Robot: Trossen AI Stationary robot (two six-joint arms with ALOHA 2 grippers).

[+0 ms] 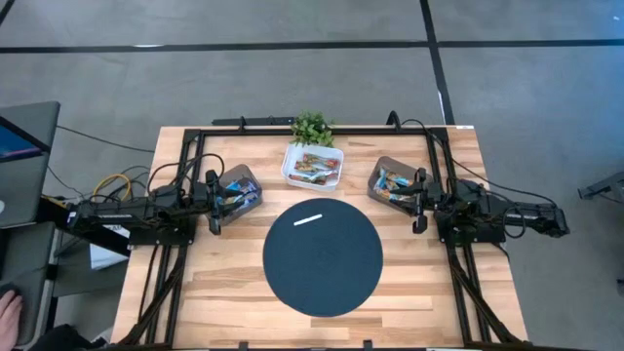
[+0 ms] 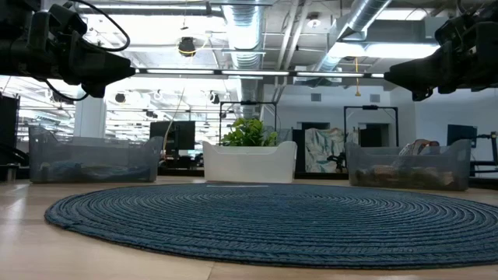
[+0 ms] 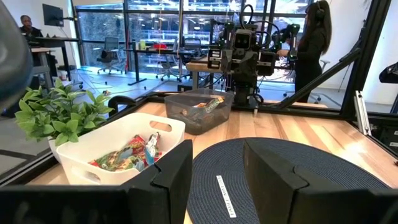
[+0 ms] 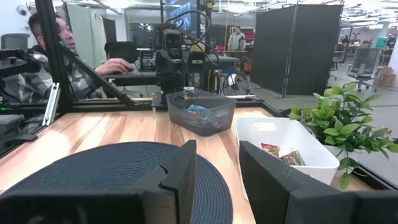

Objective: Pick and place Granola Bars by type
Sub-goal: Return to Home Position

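Bench [image 1: 195, 292] w/ round dark mat [image 1: 323, 283] at centre. Left pincer [image 1: 215, 203] hangs nr left edge, right pincer [image 1: 420, 203] nr right edge; both part open, nothing held. White bin [image 1: 289, 168] mid back edge, left grey bin [image 1: 255, 178] & right grey bin [image 1: 375, 175] either side of it. Plant [image 1: 312, 127] just behind white bin. Granola Bars [image 1: 314, 168] lie in all 3 bins. Thin white strip [image 1: 308, 218] on mat's back part
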